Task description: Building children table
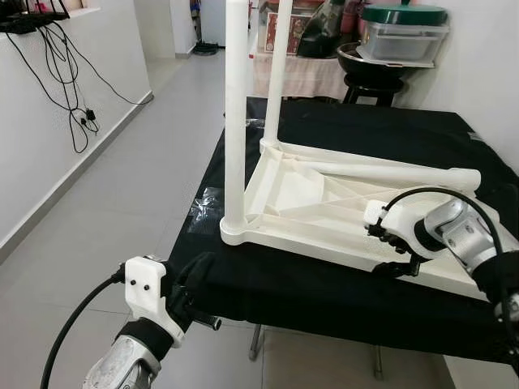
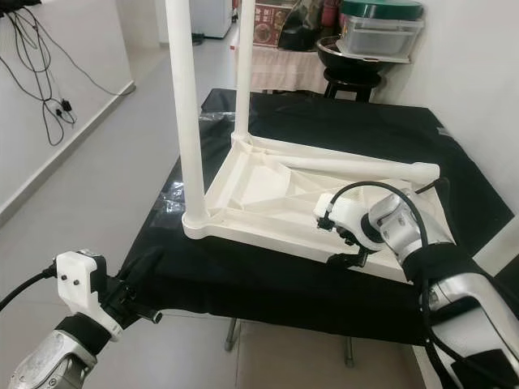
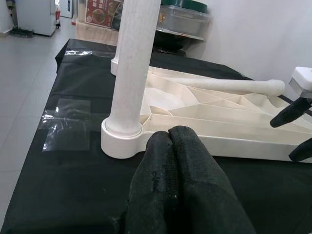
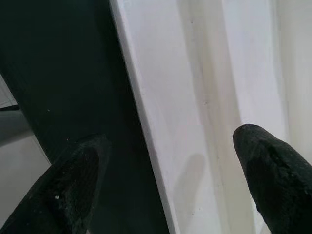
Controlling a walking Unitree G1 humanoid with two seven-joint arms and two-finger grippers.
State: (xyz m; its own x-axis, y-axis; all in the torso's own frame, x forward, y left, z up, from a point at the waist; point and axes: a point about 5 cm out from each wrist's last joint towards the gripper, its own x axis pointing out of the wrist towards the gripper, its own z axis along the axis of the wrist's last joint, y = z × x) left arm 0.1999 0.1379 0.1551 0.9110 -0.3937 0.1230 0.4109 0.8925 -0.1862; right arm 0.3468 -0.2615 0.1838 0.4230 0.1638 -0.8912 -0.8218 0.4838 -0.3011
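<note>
A white plastic table top (image 1: 308,203) lies upside down on a black-covered work table (image 1: 324,296). Two white legs stand upright in its corners, the near one (image 1: 235,121) and the far one (image 1: 276,73). A third leg (image 1: 389,172) lies loose across the ribbed underside. My right gripper (image 2: 347,248) is open, its fingers straddling the top's near edge (image 4: 161,122) without gripping it. My left gripper (image 3: 170,134) is shut on nothing and hovers at the work table's front left edge, pointing at the near leg's base (image 3: 122,139).
Clear tape (image 1: 204,207) is stuck on the cloth left of the top. A black stool carrying a pot and a lidded container (image 1: 401,36) stands behind the work table. Cables (image 1: 73,89) hang on the left wall. Open floor lies to the left.
</note>
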